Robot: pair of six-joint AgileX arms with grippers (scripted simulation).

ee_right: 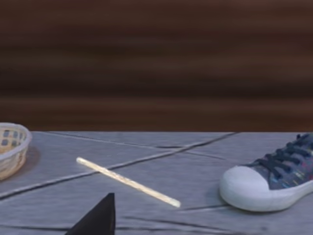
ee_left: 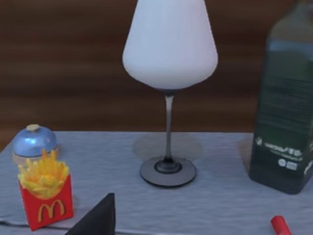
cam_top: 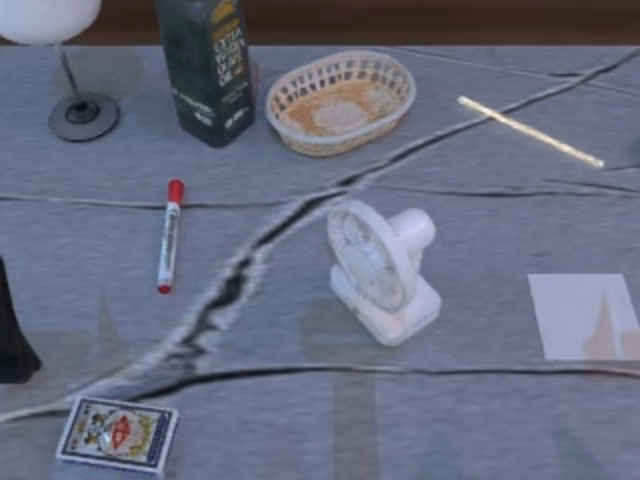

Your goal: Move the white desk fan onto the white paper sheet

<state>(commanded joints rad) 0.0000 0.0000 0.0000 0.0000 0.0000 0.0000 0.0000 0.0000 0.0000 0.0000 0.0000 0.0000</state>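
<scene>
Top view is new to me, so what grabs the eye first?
The white desk fan stands near the table's middle, its round grille angled leftward. The white paper sheet lies bare at the right edge, well apart from it. Behind, a dark olive oil bottle stands beside a woven basket.

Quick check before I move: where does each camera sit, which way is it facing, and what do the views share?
Top: overhead, looking down on white desk fan and white paper sheet; left arm at left edge.
Left wrist: low, faces lamp, bottle; dark tool tip shows.
Right wrist: low, faces stick, shoe; dark tool tip.
Shared: lamp, bottle, stick, basket also appear from overhead.
</scene>
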